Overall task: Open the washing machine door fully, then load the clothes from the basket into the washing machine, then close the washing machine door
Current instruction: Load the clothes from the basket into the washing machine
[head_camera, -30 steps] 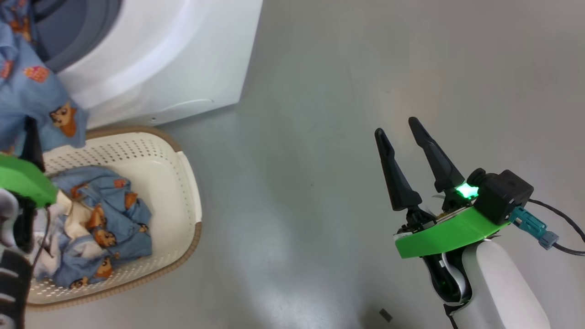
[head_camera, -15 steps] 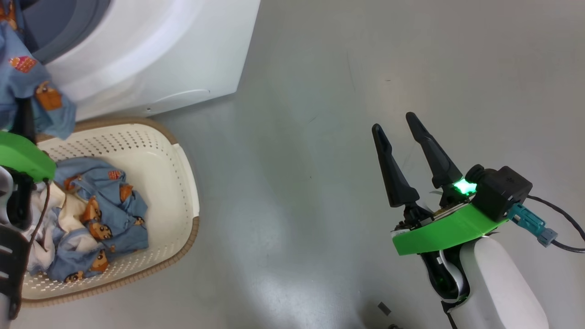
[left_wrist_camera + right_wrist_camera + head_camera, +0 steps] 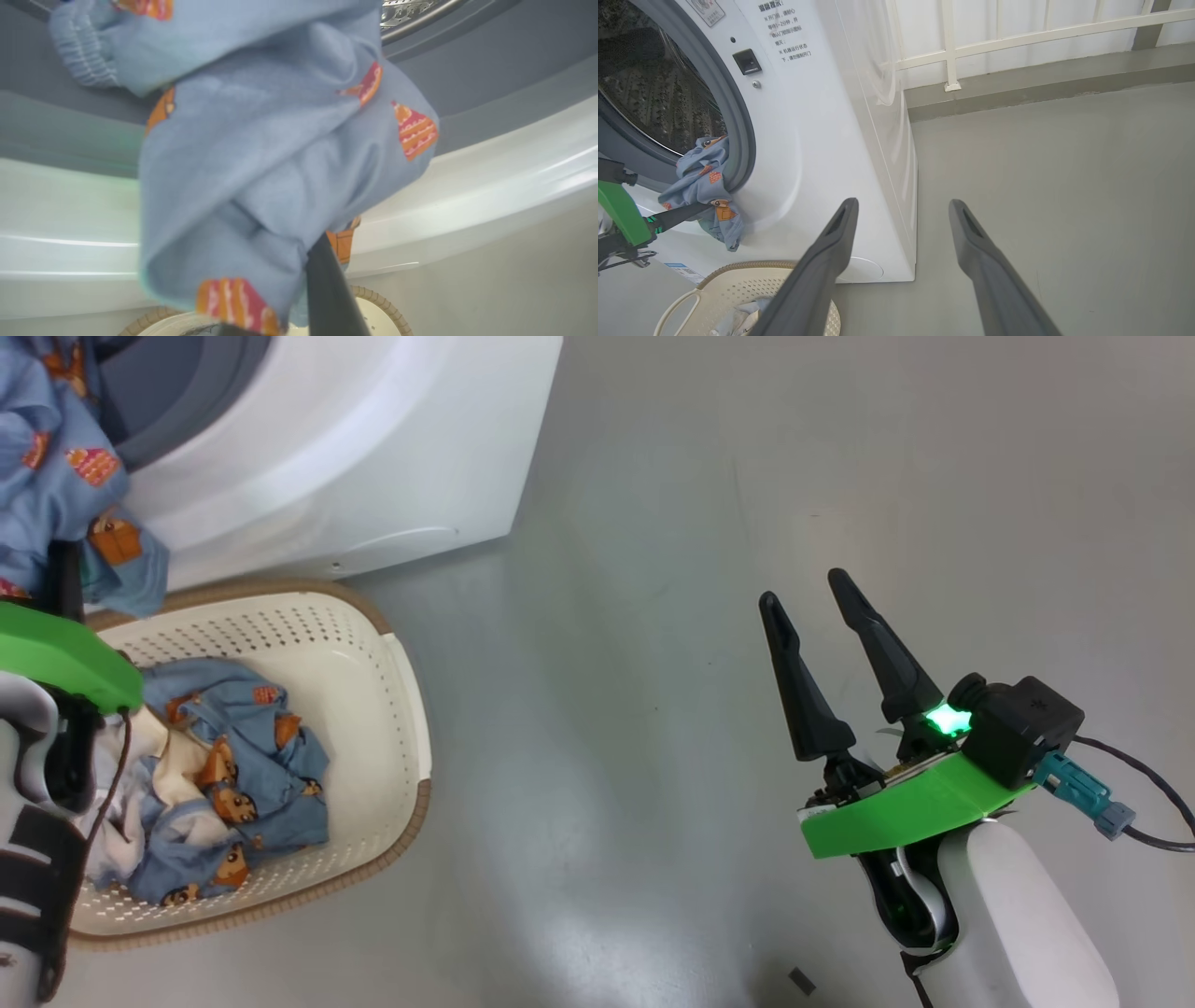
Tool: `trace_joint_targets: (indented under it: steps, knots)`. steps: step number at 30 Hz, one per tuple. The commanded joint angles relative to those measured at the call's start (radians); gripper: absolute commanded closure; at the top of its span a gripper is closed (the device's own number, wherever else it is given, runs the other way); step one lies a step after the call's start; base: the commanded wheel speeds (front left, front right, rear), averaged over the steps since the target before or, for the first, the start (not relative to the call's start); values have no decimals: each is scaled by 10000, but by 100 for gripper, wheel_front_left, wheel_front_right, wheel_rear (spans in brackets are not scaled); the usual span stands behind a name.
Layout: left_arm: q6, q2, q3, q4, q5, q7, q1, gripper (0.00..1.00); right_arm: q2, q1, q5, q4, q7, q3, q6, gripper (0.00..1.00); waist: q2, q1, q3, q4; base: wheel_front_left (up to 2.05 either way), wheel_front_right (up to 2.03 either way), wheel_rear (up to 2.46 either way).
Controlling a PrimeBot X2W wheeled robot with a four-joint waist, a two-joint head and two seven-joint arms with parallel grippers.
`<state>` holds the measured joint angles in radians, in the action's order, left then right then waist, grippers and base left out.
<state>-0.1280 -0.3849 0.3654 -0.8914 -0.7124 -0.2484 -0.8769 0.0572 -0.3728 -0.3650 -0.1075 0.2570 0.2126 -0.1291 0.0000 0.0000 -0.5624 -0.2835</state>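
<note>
- Loading: left hand (image 3: 698,209) clamped on garment (image 3: 703,179) hanging from drum lip (image 3: 742,140) just ahead.
- Next: push it in, release; more clothes (image 3: 233,775) lie in basket (image 3: 406,709) below.
- Right hand (image 3: 805,590) apart, idle.

Blue printed garment (image 3: 703,182) hanging from washing machine (image 3: 808,140) mouth; more clothes (image 3: 233,784) in basket (image 3: 401,709).

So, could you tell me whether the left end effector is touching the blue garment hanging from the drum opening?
Touching. In the left wrist view the blue garment folds directly over the left end effector, with no gap between them.
</note>
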Motion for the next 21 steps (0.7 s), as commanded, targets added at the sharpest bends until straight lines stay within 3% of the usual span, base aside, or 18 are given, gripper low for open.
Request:
trace_joint_targets:
  steps: [1, 9, 14, 21]
  knots:
    - [-26, -495, -313, 436, 54, -130, 232, 100, -68, 13, -25, 195, 48, 189, -16, 0, 0, 0, 90, 85, 0, 0, 0]
    - [23, -663, -888, 2030, 677, -132, 850, 100, -69, 106, -19, 162, 48, 173, -16, 0, 0, 0, 265, 252, 0, 0, 0]
    - [378, -755, -1243, 3289, 1282, -132, 1049, 100, -69, 190, -26, 132, 48, 186, -16, 0, 0, 0, 378, 316, 0, 0, 0]
    - [529, -901, -1253, 3162, 1393, 322, -42, 100, -69, 187, -2, 186, 48, 328, -16, 0, 0, 0, 192, 121, 0, 0, 0]
